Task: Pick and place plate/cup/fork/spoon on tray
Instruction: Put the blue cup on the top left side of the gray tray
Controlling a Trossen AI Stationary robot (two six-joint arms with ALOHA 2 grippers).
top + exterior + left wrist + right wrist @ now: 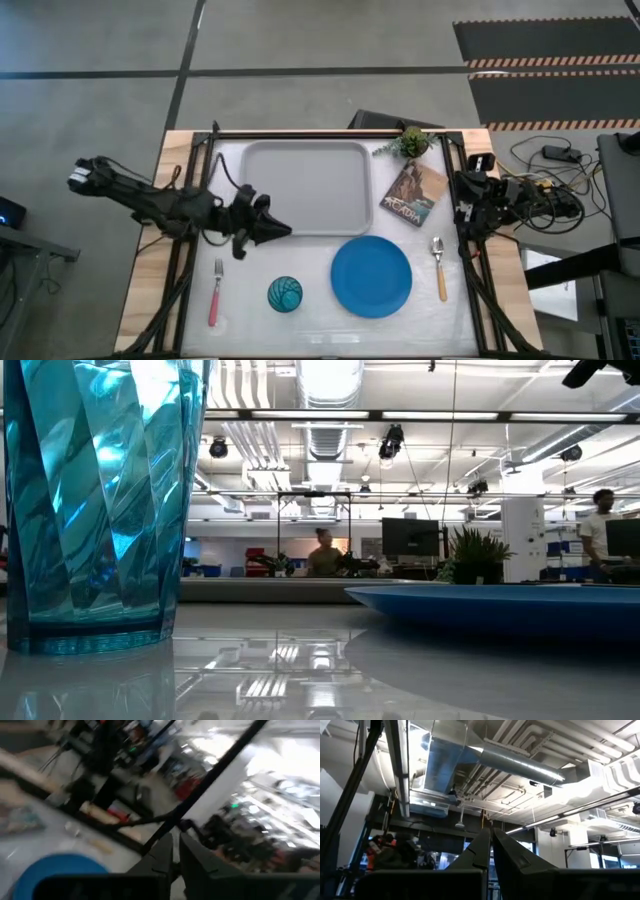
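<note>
The light-grey tray (305,185) lies at the table's far middle. The blue plate (372,277) lies flat near the front; it also shows in the low view (500,603) and the left wrist view (55,870). The teal cup (285,294) stands upright left of the plate and fills the left of the low view (100,500). The pink-handled fork (215,293) lies at the front left. The orange-handled spoon (439,268) lies right of the plate. My left gripper (282,229) is shut and empty over the tray's near left corner, its fingers (175,852) pointing toward the table's right. My right gripper (465,197) is shut and empty at the table's right edge, pointing up (491,842).
A small potted plant (412,142) and a brownish picture card (413,194) sit right of the tray. Dark frame rails run along the table's left and right sides. Cables lie beyond the right edge. People show in the room behind (325,555).
</note>
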